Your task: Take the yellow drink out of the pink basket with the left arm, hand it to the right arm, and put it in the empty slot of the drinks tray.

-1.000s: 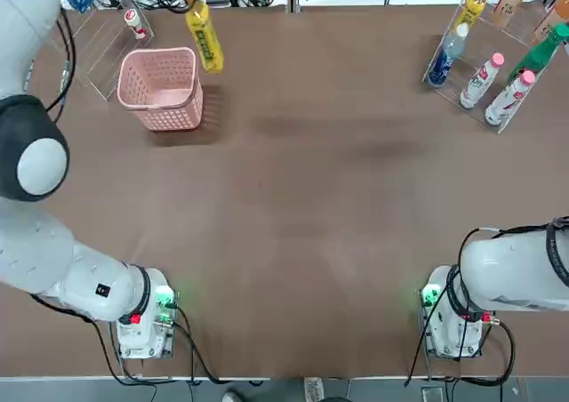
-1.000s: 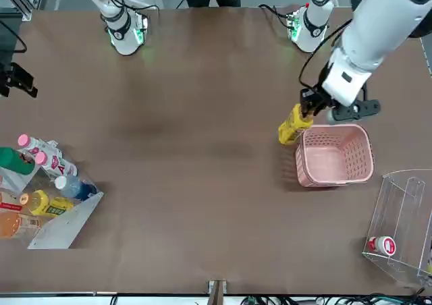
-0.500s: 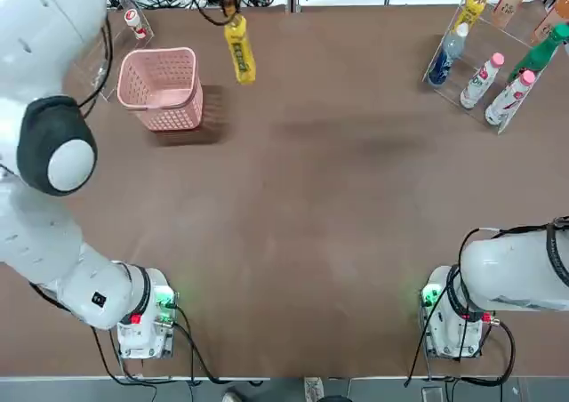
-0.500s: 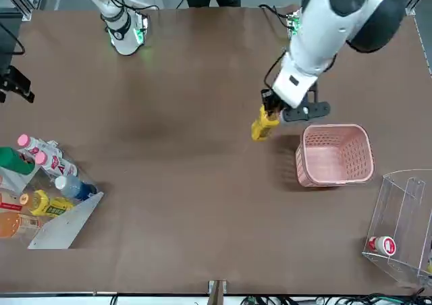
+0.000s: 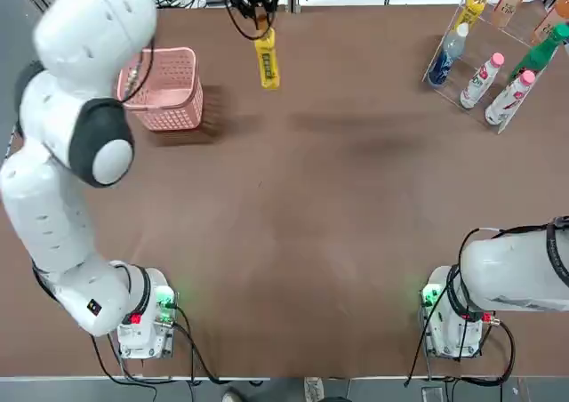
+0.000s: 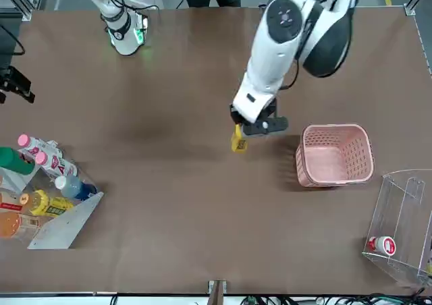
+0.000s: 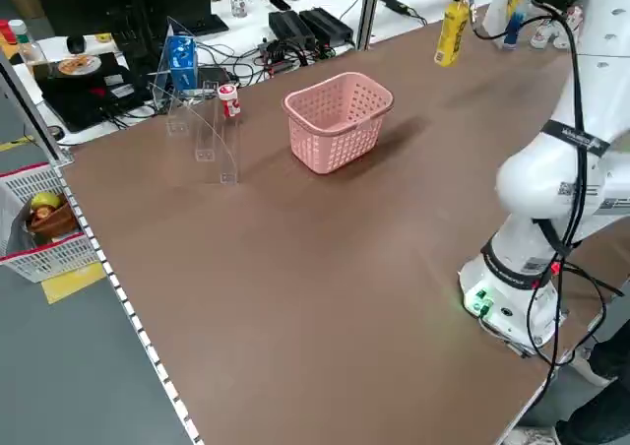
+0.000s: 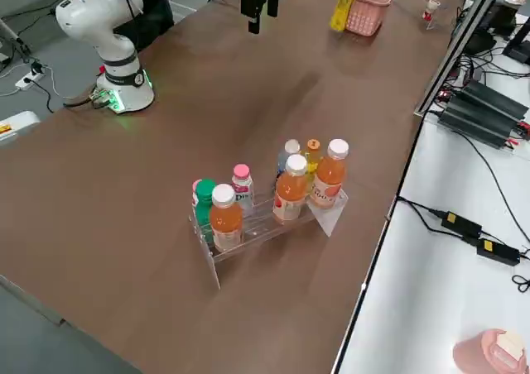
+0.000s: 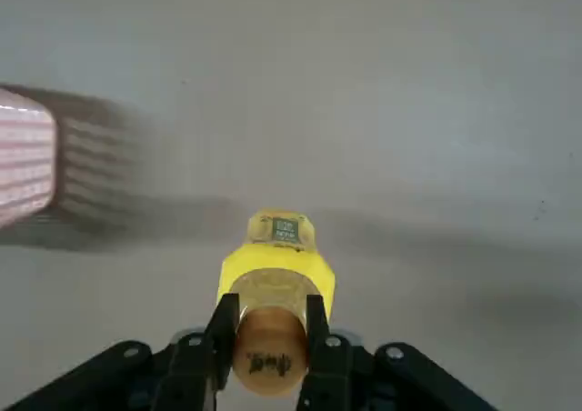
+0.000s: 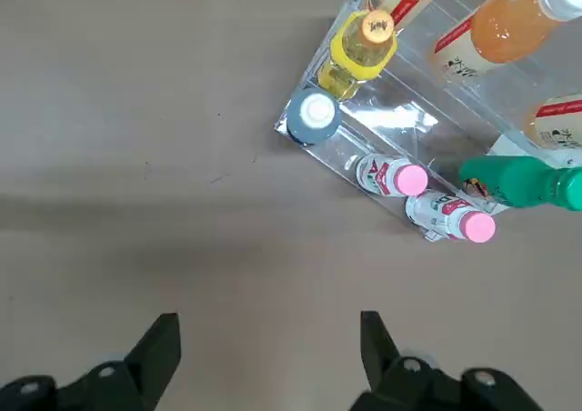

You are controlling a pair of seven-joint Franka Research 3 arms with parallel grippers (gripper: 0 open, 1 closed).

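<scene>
The yellow drink (image 5: pixel 267 60) hangs upright above the table, right of the pink basket (image 5: pixel 160 53). My left gripper (image 5: pixel 263 28) is shut on its orange-brown cap (image 9: pixel 269 356), one finger on each side. In the front view the yellow drink (image 6: pixel 239 142) hangs below the left gripper (image 6: pixel 243 128), apart from the basket (image 6: pixel 335 127). My right gripper (image 10: pixel 268 347) is open and holds nothing. It hovers high near the drinks tray (image 10: pixel 314 147), which has a bare slot (image 10: pixel 400 120) among its bottles.
The drinks tray (image 5: pixel 462 86) stands at the far right corner with several bottles. A clear acrylic box (image 6: pixel 398 210) with a small red-white bottle (image 6: pixel 382 245) is beyond the basket. Cables run along the far edge.
My left arm has carried the yellow drink away from the basket, toward the table's middle along the far edge. The right gripper has stayed near the tray.
</scene>
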